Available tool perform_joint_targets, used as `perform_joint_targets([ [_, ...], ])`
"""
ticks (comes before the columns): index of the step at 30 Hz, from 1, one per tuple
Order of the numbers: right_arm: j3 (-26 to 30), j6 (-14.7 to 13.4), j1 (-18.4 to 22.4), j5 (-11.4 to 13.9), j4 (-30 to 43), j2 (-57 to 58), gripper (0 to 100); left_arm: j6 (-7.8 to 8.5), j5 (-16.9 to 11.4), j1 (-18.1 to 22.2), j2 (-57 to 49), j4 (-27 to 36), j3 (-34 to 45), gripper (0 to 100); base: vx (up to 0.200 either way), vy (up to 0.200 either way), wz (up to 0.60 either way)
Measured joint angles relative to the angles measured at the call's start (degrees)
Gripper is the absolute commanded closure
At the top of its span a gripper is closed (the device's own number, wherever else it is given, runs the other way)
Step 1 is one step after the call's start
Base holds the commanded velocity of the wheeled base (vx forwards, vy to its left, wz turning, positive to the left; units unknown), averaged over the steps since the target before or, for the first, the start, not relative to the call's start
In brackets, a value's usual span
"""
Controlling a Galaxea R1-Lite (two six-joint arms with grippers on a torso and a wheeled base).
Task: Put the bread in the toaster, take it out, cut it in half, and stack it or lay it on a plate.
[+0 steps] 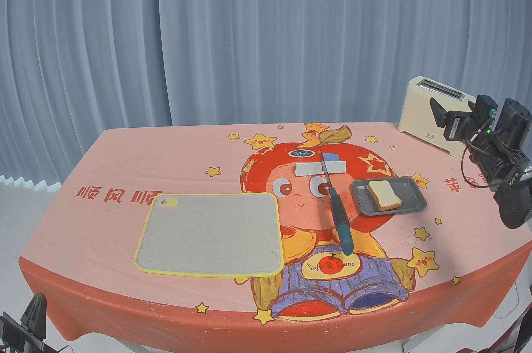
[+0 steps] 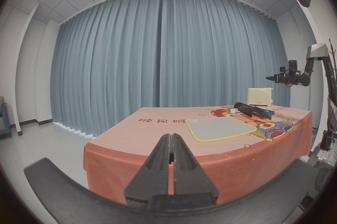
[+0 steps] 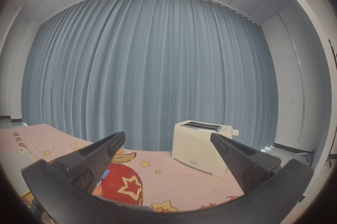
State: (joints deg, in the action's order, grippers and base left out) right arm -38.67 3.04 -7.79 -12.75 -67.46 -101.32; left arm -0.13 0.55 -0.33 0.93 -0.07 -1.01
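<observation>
The left tool (image 2: 171,145), pressed together, hangs off the surface's (image 1: 111,160) near edge. Beyond it lie one cutting board (image 1: 209,234), one knife (image 1: 337,210), then one bread slice (image 1: 383,194) on one tray (image 1: 413,193). One toaster (image 1: 432,113) stands just ahead of the spread right tool (image 3: 166,137).

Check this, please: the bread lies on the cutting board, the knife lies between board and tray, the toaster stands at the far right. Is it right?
Wrong: the bread lies on the tray, not the board; the head view shows it. The knife and the toaster are as you say.
</observation>
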Motion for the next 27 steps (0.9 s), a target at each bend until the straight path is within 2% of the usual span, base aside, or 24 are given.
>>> perform_joint_targets([
  [11,9.2,-0.2,2.3,0.5,0.0,5.4,0,0.0,0.0,0.0,0.0,0.0,0.0,100,0.0,0.0,0.0],
  [27,13.5,0.1,4.1,0.5,0.1,10.3,0,0.0,0.0,0.0,0.0,0.0,0.0,100,0.0,0.0,0.0],
])
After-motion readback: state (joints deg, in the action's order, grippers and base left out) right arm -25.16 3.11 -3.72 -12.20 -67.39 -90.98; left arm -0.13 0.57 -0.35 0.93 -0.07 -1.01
